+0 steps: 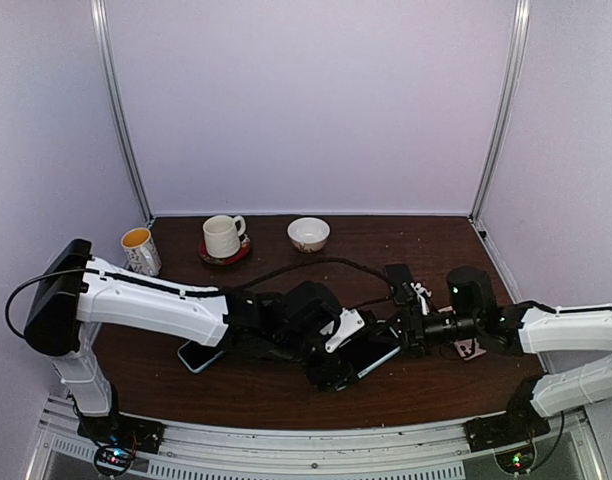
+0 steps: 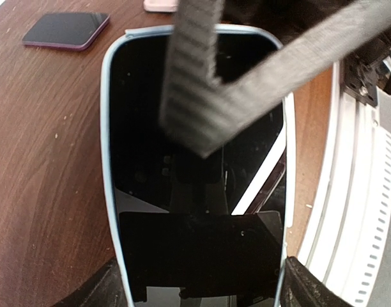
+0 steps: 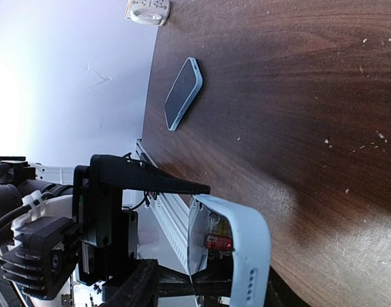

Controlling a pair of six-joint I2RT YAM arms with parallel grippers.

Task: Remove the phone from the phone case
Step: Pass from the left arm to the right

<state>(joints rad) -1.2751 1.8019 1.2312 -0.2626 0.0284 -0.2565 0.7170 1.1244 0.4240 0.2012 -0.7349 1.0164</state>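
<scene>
Phone (image 2: 144, 192) between left gripper (image 2: 199, 291) jaws

Table (image 2: 48, 160) is showing dark wood, visible grain, slight sheen w/ pale specks. Phone (image 2: 195, 211) screen is reflecting like glossy blk glass. Phone case (image 3: 250, 249) is looking matt, pale-blue, smooth, prob. rubbery plastic. Right gripper finger is showing grey, ribbed & hard. Mug (image 1: 223, 236) & bowl (image 1: 308, 233) are gleaming like glazed ceramic.
</scene>
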